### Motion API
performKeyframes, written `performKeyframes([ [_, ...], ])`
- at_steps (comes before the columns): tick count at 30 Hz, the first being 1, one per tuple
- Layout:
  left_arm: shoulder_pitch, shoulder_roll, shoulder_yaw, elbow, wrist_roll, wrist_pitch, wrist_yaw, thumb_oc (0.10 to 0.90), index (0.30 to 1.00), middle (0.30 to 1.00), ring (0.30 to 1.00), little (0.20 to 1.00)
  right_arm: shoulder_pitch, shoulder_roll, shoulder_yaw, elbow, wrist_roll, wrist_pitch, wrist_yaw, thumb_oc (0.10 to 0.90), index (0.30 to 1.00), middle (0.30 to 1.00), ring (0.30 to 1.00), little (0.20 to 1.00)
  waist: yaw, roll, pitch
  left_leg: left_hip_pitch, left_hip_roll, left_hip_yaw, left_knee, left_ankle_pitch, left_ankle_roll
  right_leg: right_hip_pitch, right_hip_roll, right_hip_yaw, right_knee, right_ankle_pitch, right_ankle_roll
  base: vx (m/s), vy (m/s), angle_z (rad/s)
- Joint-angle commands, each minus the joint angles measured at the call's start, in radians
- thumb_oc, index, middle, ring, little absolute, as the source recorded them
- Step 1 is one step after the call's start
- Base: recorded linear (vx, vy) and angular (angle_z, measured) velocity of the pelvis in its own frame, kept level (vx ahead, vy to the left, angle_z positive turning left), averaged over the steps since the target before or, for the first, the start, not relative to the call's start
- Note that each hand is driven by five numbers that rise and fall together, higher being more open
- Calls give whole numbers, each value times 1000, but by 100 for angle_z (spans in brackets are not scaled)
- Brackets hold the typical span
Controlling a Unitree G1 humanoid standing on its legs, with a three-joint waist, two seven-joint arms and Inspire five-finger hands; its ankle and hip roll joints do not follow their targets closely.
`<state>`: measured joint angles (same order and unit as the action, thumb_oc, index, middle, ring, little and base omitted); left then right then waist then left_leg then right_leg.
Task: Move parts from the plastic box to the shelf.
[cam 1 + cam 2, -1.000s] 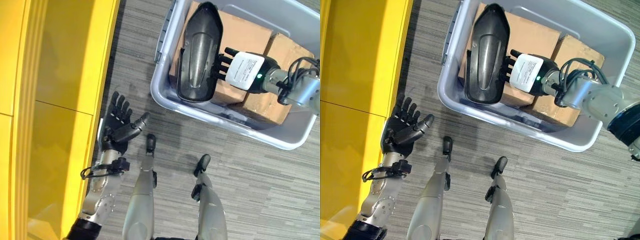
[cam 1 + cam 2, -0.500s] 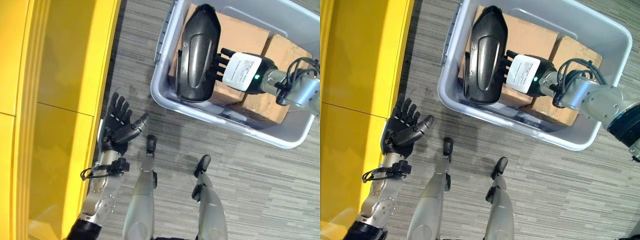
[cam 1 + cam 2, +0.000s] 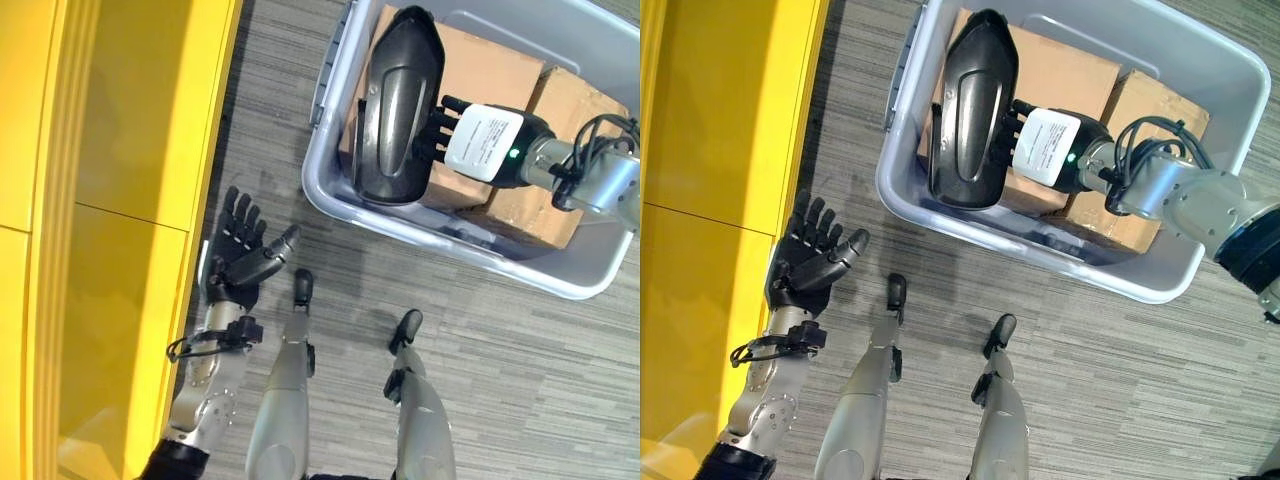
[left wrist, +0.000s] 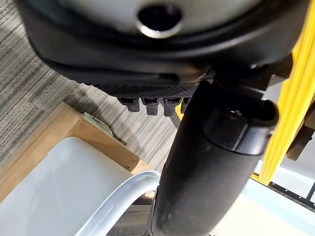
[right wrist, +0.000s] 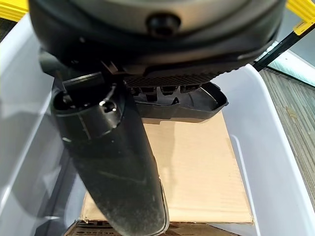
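Right hand point(image 3: 487, 142) open beside long glossy black moulded plastic part point(image 3: 396, 105) over grey plastic box point(image 3: 590, 277), fingers held out straight at its 3 o'clock edge; long axis running 12 to 6, narrower end toward 12. Resting above brown cardboard cartons point(image 3: 1080, 70). Left hand point(image 3: 812, 258) hanging open beside yellow shelf point(image 3: 120, 200).
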<state>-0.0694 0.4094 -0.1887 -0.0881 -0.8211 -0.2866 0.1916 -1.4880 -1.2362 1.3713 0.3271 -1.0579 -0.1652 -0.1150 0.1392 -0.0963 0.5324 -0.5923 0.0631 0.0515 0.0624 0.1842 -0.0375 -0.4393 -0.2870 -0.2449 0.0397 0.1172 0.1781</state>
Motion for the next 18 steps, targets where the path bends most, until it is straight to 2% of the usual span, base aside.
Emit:
performKeyframes([
  [1, 7, 14, 31, -145, 11, -100, -3, 900, 1000, 1000, 1000, 1000, -173, -64, 29, -17, 6, 67, -45, 900, 1000, 1000, 1000, 1000, -13, 14, -12, 71, 93, -27, -14, -28, -102, 85, -57, 2, 47, -9, 34, 0, 0, 0],
  [18, 6, 27, 18, -152, 16, -110, 5, 900, 1000, 1000, 1000, 1000, -156, -16, 29, 24, 1, 72, -51, 900, 1000, 1000, 1000, 1000, -6, 38, -12, 4, 88, -38, 18, -39, -95, 17, -56, 12, 87, -25, 30, 0, 0, 0],
])
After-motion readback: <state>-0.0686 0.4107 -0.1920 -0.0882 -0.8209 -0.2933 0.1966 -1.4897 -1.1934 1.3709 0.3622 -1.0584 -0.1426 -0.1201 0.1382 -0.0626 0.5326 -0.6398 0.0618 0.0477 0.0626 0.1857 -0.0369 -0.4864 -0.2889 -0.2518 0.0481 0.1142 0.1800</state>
